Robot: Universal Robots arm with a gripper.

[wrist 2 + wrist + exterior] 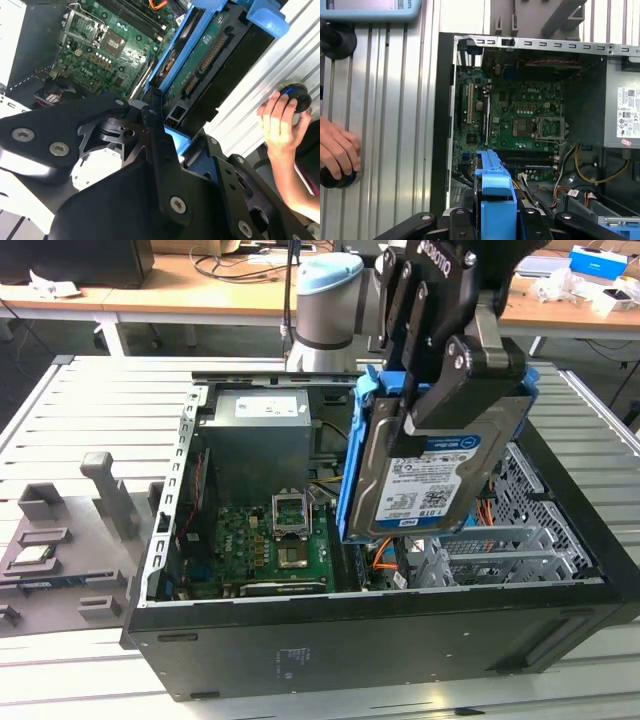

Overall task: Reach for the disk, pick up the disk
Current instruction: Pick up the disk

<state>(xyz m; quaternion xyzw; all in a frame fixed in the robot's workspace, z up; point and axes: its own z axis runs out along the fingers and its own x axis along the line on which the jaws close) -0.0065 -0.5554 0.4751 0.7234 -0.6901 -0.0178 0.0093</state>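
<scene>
- While the grey plastic slotted stand [70, 540] lies at the left edge of the exterior view on the slatted metal table [90, 400], the open black computer case [380, 630] fills the middle and lower frame.
- Inside the case, left of centre, a green motherboard [265, 550] lies on the floor, with a grey power supply box [258, 445] above it in the frame.
- Right of centre, the disk [430, 475] hangs tilted above the case, label facing the camera, blue rails along its edges, clear of the metal drive cage [500, 555] at lower right.
- At upper centre-right, the gripper [440, 390] is clamped on the disk, one black finger [465, 375] pressed across its labelled face.
- In the first wrist view, a hand [337, 150] rests on a dark knob at the left edge, the motherboard [520, 120] sits at centre, and the disk's blue rail [495, 195] rises from bottom centre between the black fingers [460, 225].
- In the second wrist view, the disk [210, 60] shows its green circuit-board underside at upper centre, and the hand [280, 122] sits at the right edge.
</scene>
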